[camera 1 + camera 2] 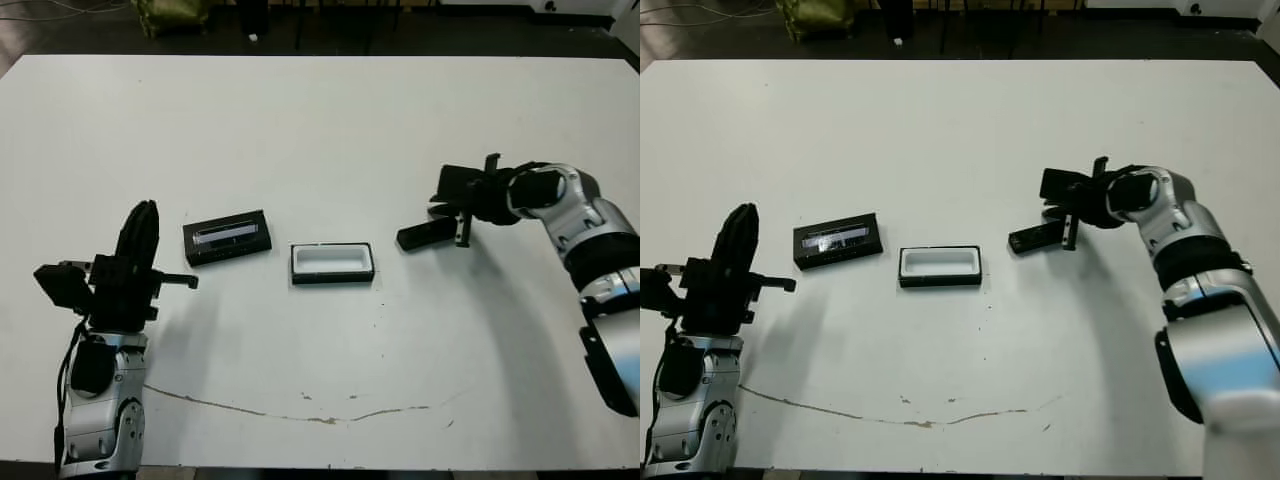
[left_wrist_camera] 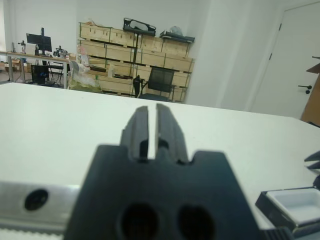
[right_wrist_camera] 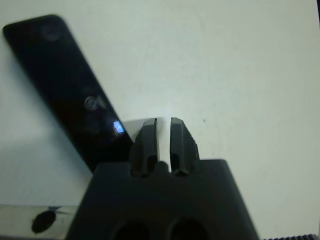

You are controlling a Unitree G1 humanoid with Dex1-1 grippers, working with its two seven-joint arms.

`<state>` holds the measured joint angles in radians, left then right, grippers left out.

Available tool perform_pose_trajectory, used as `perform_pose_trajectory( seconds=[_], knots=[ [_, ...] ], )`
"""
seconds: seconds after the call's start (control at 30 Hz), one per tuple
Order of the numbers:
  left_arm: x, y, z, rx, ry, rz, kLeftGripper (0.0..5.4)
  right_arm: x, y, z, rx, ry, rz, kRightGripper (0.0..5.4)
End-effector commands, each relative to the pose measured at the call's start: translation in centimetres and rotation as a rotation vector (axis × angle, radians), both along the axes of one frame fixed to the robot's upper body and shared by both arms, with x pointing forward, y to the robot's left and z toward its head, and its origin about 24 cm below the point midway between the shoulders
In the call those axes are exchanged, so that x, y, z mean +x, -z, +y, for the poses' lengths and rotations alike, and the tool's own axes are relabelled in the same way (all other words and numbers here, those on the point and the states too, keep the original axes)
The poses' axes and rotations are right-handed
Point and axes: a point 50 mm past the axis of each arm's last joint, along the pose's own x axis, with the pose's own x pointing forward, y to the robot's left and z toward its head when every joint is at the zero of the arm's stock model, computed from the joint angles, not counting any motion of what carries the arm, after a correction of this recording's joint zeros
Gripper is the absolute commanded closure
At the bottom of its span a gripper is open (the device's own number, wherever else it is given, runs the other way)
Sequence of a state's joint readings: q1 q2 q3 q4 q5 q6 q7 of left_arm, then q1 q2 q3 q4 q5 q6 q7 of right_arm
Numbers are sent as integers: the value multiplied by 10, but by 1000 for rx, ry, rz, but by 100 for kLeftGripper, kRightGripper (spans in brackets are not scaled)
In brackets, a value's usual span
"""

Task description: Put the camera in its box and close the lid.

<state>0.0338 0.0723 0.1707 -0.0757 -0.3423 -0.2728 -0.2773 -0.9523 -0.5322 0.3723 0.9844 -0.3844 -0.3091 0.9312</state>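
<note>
On the white table [image 1: 320, 120] the box [image 1: 332, 263] sat near the middle with its white lining exposed, and the lid [image 1: 228, 237] lay just to its left with the glossy strip facing up. The camera [image 1: 424, 235] rested flat on the table to the right of the box, apart from it. The right gripper [image 1: 463, 232] hung just beside the camera's right end, fingers drawn nearly together and holding nothing. The left gripper [image 1: 140, 225] stood raised at the table's left side, fingers likewise pressed close, empty.
</note>
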Motion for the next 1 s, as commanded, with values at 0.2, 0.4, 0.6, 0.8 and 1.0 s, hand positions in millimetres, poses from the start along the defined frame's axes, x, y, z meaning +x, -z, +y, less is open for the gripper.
perform_pose_trajectory(
  seconds=[0.2,0.4,0.6,0.8,1.0],
  knots=[
    [-2,5,2,22,-13,23,538,-12,8,-10,48,32,89,540],
    [-2,4,1,15,-16,32,538,-18,7,-9,62,9,108,540],
    [-2,4,-1,15,-15,31,538,-25,6,-5,73,-24,112,540],
    [-3,5,1,12,-18,32,538,-33,4,-7,88,-9,117,540],
    [-3,5,2,10,-11,30,538,-43,-3,-7,77,-29,119,540]
  ],
)
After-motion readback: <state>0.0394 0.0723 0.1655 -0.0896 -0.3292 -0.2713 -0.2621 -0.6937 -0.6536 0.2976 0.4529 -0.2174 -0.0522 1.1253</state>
